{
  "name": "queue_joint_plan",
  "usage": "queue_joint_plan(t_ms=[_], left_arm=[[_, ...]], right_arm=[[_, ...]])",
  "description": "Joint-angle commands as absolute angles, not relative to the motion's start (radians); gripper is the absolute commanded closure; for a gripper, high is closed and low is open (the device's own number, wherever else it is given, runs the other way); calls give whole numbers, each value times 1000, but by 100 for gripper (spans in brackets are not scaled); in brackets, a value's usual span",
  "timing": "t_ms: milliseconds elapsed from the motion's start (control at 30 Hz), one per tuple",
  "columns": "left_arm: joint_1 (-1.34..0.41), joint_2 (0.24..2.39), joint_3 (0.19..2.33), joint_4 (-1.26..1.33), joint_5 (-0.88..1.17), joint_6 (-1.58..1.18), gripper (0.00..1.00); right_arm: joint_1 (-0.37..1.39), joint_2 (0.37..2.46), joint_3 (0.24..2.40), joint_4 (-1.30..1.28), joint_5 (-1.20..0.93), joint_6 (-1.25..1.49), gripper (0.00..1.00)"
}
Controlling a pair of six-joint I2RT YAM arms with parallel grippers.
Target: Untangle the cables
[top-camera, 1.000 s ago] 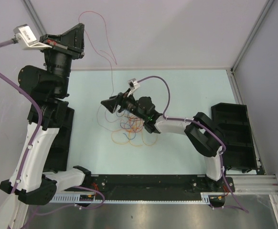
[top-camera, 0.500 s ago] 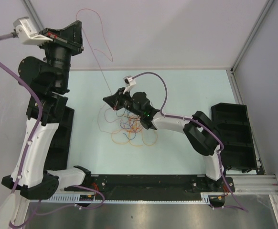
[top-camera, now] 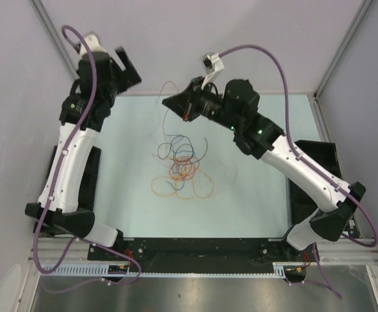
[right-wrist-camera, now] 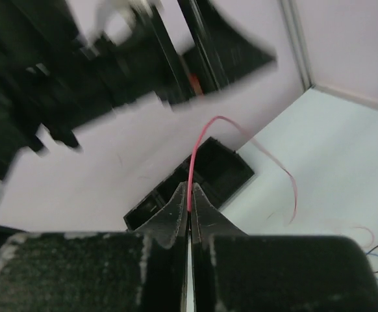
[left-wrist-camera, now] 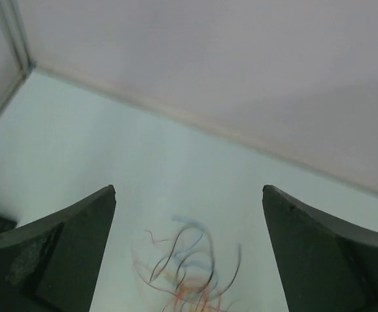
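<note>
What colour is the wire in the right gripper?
Red. The wire shows best in right wrist view.

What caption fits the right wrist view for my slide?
Closed right hand pinching one red cable, the blurred left arm behind it.

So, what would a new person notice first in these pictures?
The colourful tangle of cables lies in the middle of the pale green table, with orange, blue and red loops crossing each other. Behind it, near the back wall, the right fingers are shut on one thin red cable. At the back left, the left fingers are wide open and hold nothing.
</note>
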State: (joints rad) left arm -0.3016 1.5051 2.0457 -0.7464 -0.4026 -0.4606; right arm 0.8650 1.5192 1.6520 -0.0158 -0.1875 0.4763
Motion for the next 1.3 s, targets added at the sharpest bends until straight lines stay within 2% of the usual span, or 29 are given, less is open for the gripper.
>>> queue_joint_plan(t_ms=[0, 100, 233, 400, 467, 633, 833, 1033, 1267], left_arm=[[-293, 1298, 1772, -734, -315, -463, 0], [-293, 1122, 1602, -573, -249, -405, 0], [-293, 954, 1390, -342, -46, -336, 0], [-293, 815, 1280, -187, 175, -322, 0], [-295, 787, 1235, -135, 313, -318, 0], [-305, 732, 1161, -63, 428, -318, 0], [-370, 759, 1103, -5, 498, -315, 0], [-524, 819, 1065, -5, 439, -241, 0], [-598, 897, 1029, 40, 387, -199, 0]], right_arm=[[839, 1604, 1897, -498, -219, 402, 100], [824, 1646, 1999, -606, -261, 393, 100], [815, 1690, 2156, -701, -330, 385, 100], [802, 1807, 2558, -860, -356, 390, 100], [764, 1821, 2603, -830, -422, 431, 100], [680, 1750, 2507, -606, -598, 578, 100], [664, 1698, 2471, -558, -604, 586, 100], [661, 1687, 2459, -575, -600, 568, 100], [658, 1675, 2418, -560, -598, 565, 100]])
